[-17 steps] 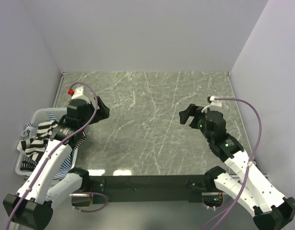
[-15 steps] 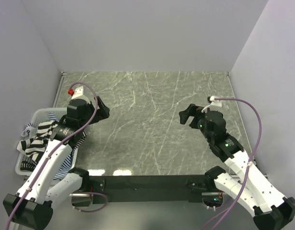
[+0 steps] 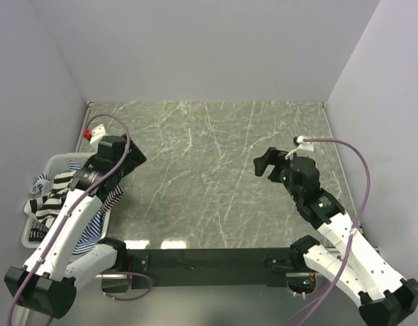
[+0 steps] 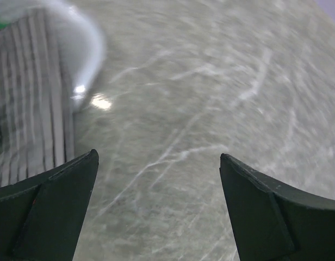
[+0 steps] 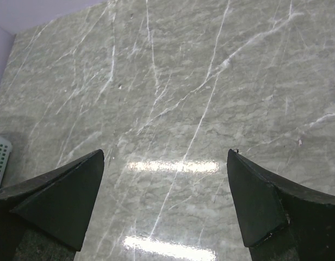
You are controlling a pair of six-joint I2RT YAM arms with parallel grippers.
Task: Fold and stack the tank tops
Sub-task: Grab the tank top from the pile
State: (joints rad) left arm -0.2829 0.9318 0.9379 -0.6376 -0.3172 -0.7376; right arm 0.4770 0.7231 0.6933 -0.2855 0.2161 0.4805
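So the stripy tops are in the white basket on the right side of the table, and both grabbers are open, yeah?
No. The white basket with the stripy tops is on the left side of the table, as the top view shows. The left gripper and right gripper are both open.

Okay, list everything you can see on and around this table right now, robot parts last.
black-and-white tank top: one, bold stripes, heaped in the basket
blue-and-white tank tops: count unclear, thin stripes, basket's near side
basket: one, white mesh, table's left edge
table: one, grey-green marbled
arms: two, white and black, near edge
left hand: black, open, beside the basket
right hand: black, open, above the table's right half
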